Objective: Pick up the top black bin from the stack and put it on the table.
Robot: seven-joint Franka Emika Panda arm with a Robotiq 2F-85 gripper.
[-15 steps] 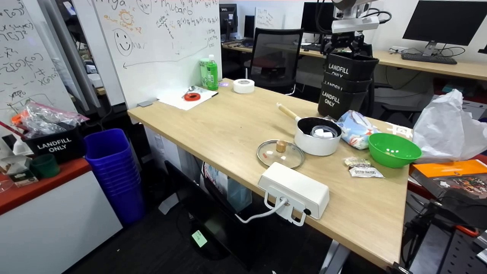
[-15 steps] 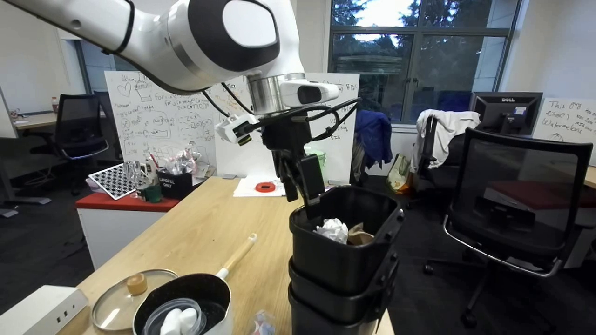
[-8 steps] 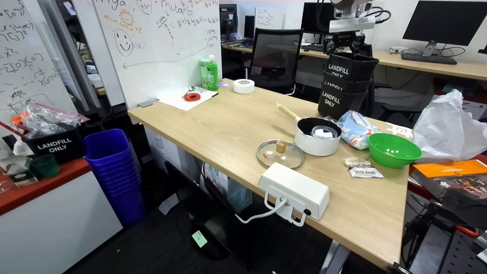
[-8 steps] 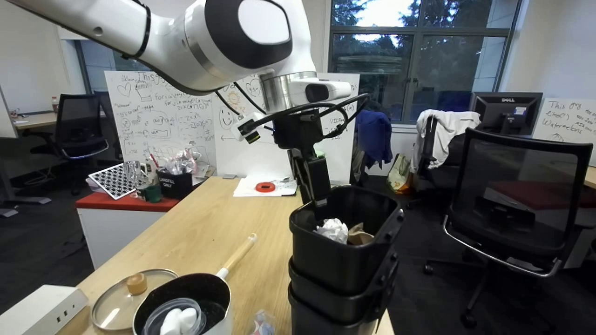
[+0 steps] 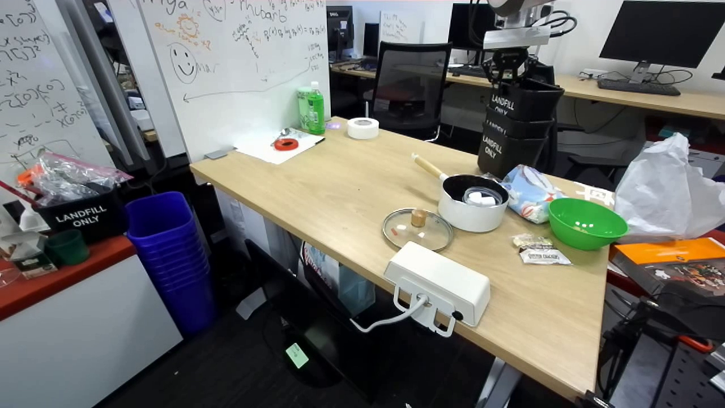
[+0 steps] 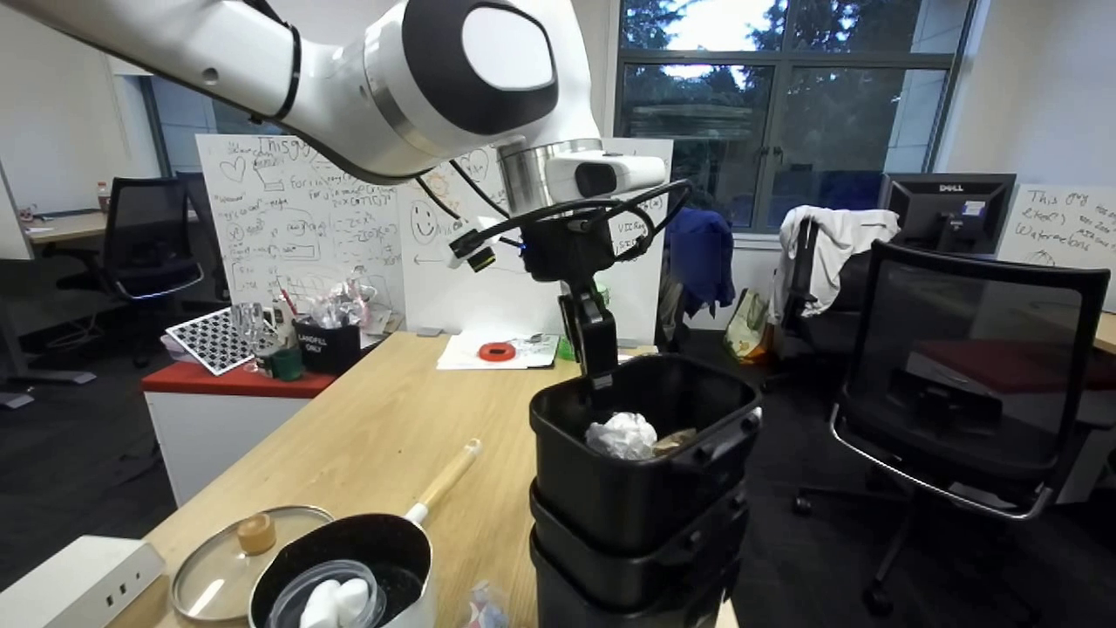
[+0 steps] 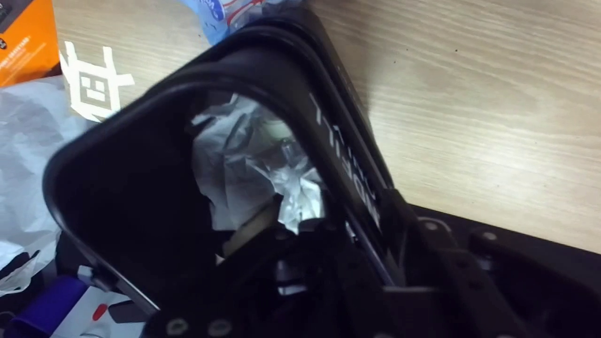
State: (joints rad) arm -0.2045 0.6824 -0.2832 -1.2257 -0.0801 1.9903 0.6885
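The top black bin [image 6: 641, 493] sits upright on the stack [image 5: 512, 152], which stands at the far edge of the light wooden table [image 5: 351, 175]. White "LANDFILL ONLY" lettering shows on its side in an exterior view. Crumpled white paper [image 7: 235, 159] and a brown scrap lie inside it. My gripper [image 5: 511, 89] points down at the bin's rim. In the wrist view the gripper [image 7: 354, 211] straddles the lettered wall, one finger inside the bin and one outside, shut on that wall. Dark shadow hides just where the pads touch.
Close to the stack are a white pot [image 5: 473, 214] with a long handle, a blue patterned bag [image 5: 531, 192] and a green bowl [image 5: 586, 224]. A glass lid [image 5: 418, 229] and a white power box [image 5: 437, 280] lie farther off. An office chair [image 6: 985, 366] stands behind.
The fingers have come together on the bin's wall. Over the last half second the whole stack has shifted and turned slightly. The arm has moved rightward a little in an exterior view.
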